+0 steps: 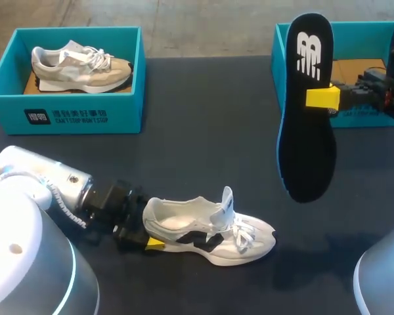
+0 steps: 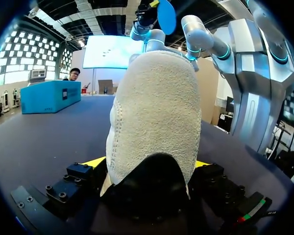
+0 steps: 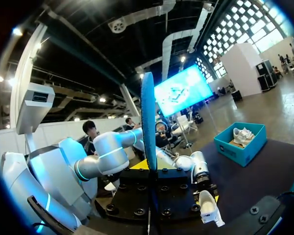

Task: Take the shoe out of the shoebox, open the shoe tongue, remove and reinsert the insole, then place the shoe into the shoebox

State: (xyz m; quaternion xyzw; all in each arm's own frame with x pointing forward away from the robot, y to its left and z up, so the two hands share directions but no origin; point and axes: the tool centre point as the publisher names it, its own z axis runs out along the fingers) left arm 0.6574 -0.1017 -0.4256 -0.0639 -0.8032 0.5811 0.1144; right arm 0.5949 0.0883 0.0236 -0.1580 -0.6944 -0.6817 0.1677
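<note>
Slippage at the heel is the first risk: the white shoe (image 1: 207, 233) lies on the worktop (image 1: 203, 125) near the middle, toe to the right, and is pinned only at its heel. A push from the insole could probably swing or tip it. Its tongue (image 1: 226, 205) stands up, yet it may flop back and block the opening. Further right, the dark insole (image 1: 306, 131) hangs upright in the air before the right shoebox (image 1: 374, 29), gripped above its middle. Its long free end could buckle or catch on the collar when fed in. The left claw (image 2: 149, 164) is closed on the heel from both sides, fairly wide apart. The right claw (image 1: 323, 98) pinches the insole, its fingers nearly together.
</note>
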